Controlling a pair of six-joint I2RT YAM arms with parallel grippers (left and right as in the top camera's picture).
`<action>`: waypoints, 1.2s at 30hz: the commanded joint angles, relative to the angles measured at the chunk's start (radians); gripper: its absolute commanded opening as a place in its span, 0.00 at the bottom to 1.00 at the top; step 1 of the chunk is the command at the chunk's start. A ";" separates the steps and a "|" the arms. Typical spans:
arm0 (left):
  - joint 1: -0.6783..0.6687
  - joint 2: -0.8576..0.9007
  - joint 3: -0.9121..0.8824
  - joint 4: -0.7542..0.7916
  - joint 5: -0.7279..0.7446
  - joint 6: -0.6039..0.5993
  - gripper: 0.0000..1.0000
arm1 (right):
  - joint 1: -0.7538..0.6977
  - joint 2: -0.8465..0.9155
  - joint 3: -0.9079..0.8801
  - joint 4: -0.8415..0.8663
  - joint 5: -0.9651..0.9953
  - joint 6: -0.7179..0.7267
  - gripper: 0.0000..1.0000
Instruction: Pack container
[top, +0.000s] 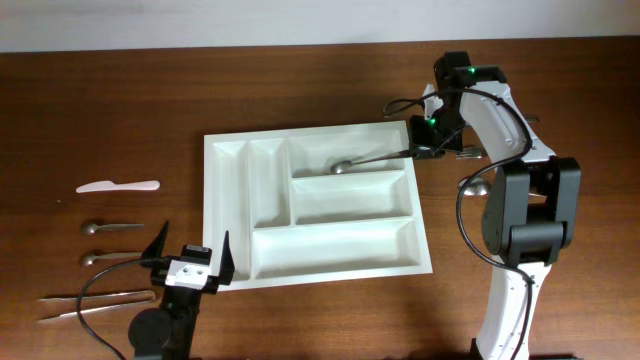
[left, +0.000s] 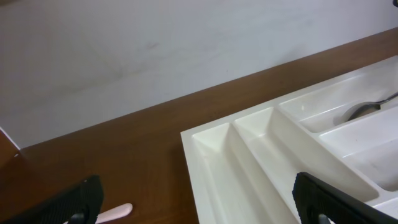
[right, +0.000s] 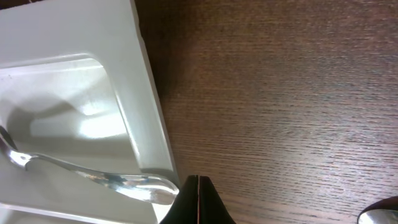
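The white five-compartment tray (top: 230, 200) lies mid-table. A metal spoon (top: 365, 160) lies in its top right wide compartment, bowl to the left, its handle end resting on the tray's right rim. My right gripper (top: 418, 150) is at that rim. In the right wrist view its fingers (right: 198, 186) are pressed together beside the spoon handle's end (right: 93, 177), over the tray wall (right: 146, 93). My left gripper (top: 190, 255) is open and empty at the tray's front left corner. The left wrist view shows its fingers spread (left: 205, 211), the left one by the pink knife and the right one over the tray.
A pale pink knife (top: 118, 186), two spoons (top: 110, 228) (top: 110, 258) and long thin metal utensils (top: 95, 300) lie left of the tray. More utensils (top: 475, 185) lie right of it by the right forearm. A white wall stands behind the table.
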 joint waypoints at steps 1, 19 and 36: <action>0.005 -0.008 -0.008 0.000 -0.011 -0.003 0.99 | 0.010 0.007 -0.004 0.002 0.052 0.010 0.04; 0.005 -0.008 -0.008 0.001 -0.011 -0.003 0.99 | -0.261 0.007 -0.005 -0.149 0.280 0.688 0.33; 0.005 -0.008 -0.008 0.000 -0.011 -0.003 0.99 | -0.358 0.007 -0.090 -0.097 0.256 0.796 0.73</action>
